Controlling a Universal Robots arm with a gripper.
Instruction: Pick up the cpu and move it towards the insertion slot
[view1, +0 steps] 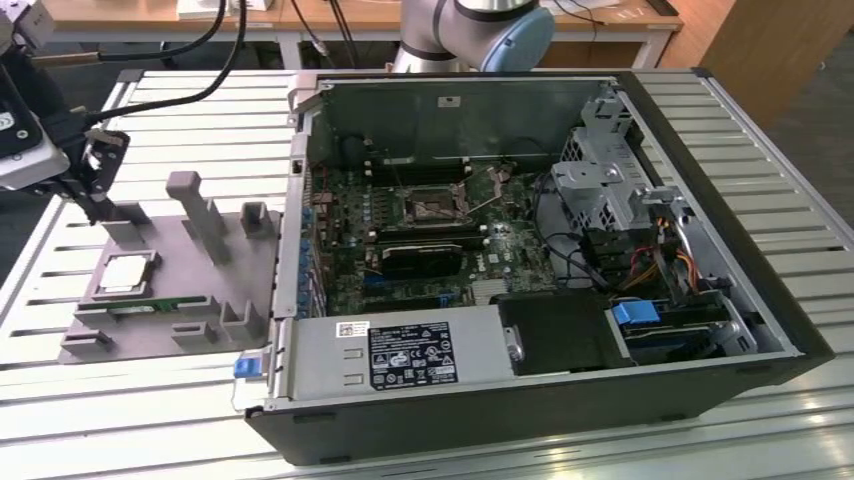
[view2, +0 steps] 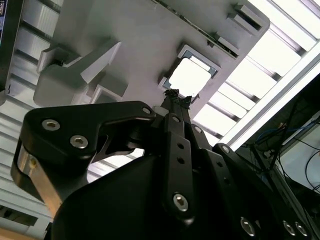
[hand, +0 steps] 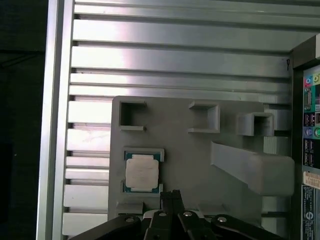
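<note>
Cpu (hand: 142, 172), small silvery-topped square chip, lies flat in your grey plastic tray (hand: 190, 162); your black gripper (hand: 170, 193) hovers near it, fingertips pinched together, holding nothing.

A grey tray (view1: 180, 255) with upright posts lies on the slatted aluminium table (view1: 767, 130), just beside an open computer case (view1: 747, 260). A thin green memory stick (view1: 158, 305) rests in the tray. The case holds a motherboard (view1: 350, 215), a black heatsink block (view1: 416, 261), a labelled power supply (view1: 400, 355) and a metal drive cage (view1: 603, 190).
</note>
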